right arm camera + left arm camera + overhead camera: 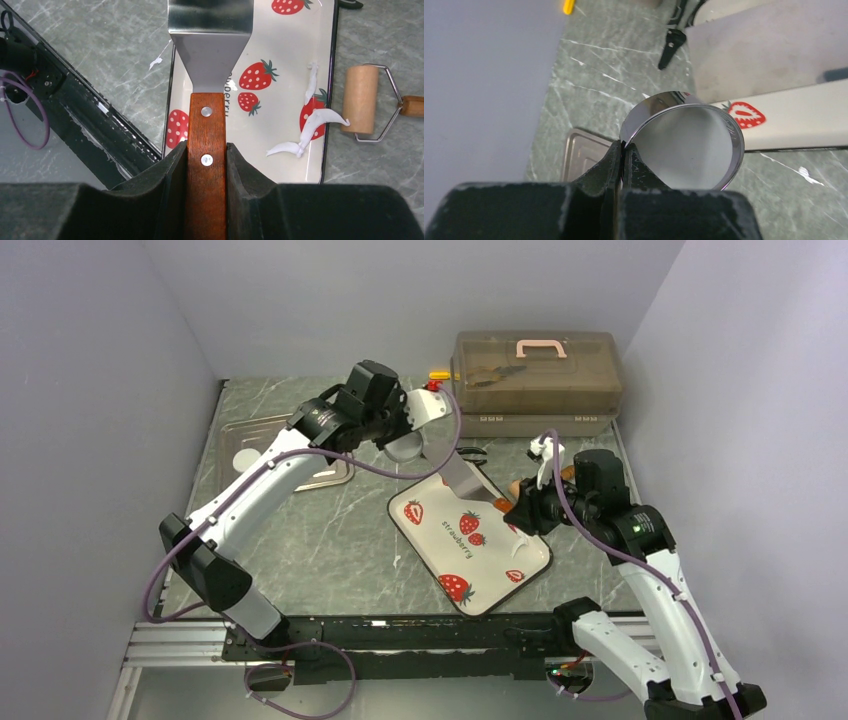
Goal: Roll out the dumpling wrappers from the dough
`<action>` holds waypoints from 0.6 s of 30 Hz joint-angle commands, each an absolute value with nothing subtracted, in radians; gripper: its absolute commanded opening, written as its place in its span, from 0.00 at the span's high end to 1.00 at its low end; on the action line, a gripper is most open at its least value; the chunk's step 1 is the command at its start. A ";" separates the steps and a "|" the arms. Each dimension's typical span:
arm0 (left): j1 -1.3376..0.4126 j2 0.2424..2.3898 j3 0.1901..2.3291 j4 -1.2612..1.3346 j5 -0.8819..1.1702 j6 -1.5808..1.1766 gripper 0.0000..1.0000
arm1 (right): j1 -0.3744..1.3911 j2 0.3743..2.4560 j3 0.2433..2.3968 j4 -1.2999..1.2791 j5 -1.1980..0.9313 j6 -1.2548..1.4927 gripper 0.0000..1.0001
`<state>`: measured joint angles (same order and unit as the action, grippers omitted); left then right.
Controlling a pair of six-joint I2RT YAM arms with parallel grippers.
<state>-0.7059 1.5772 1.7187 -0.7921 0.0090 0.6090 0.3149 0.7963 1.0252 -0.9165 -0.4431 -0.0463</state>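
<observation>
Thin white dough scraps (310,127) lie on the right part of the strawberry plate (280,45), which also shows in the top view (440,550). My right gripper (206,145) is shut on the wooden handle of a metal spatula (210,30), its blade over the plate's far end (465,480). My left gripper (624,147) is shut on the wall of a shiny round metal ring (729,130) and holds it above the table behind the plate (405,447). A pale round disc, seemingly a dumpling wrapper (242,455), lies on the metal tray (310,475).
A wooden roller (360,97) with a wire frame lies on the table right of the plate. A brown lidded box (535,380) stands at the back right. A small yellow item (437,377) lies beside it. A black tool (671,42) lies behind the plate.
</observation>
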 commanded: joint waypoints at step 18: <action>-0.777 1.615 1.658 -0.477 -0.317 0.627 1.00 | 0.310 0.768 1.171 -0.902 -0.660 0.159 1.00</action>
<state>-0.7464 1.6356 1.6543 -0.5758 -0.2634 0.6479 0.3126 0.7788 1.1530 -0.9642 -0.5518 0.1215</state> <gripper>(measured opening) 0.023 0.313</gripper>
